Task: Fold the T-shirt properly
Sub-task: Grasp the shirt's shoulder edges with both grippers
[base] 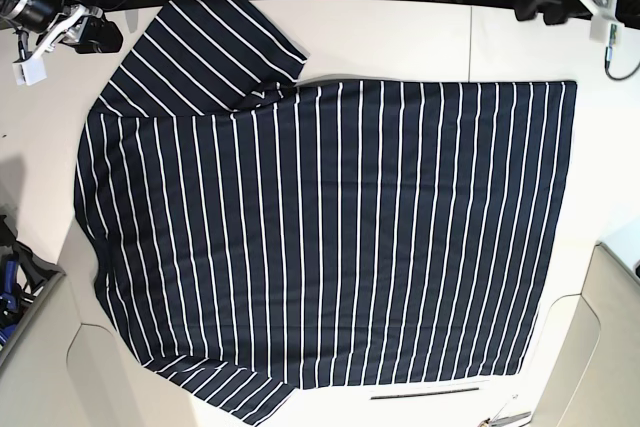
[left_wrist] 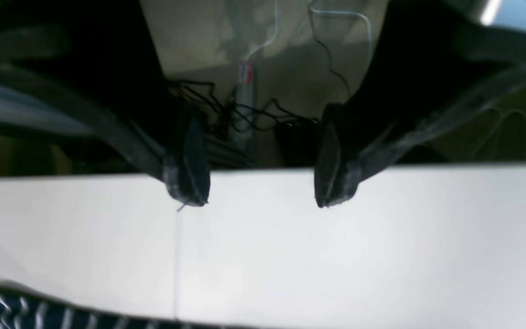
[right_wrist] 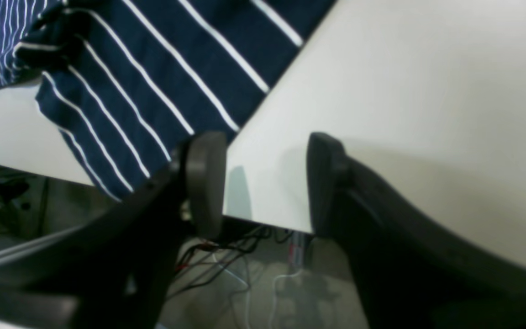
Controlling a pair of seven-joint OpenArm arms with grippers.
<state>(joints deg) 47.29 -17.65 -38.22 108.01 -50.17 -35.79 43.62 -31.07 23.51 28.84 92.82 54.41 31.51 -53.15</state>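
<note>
2 claws hung over the far corners of the white surface (base: 400,32), both spread wide and holding nothing. On it the T-shirt (base: 330,237) lay flat, navy with thin white stripes, 1 sleeve reaching toward the far edge and another toward the near edge. The left claw (left_wrist: 263,185) sat over bare surface beside its edge, with the striped cloth only at the bottom of its wrist view and cables on the floor beyond. The right claw (right_wrist: 265,183) hovered at the surface's edge, one finger (right_wrist: 206,183) just beside the sleeve's edge, apart from it
</note>
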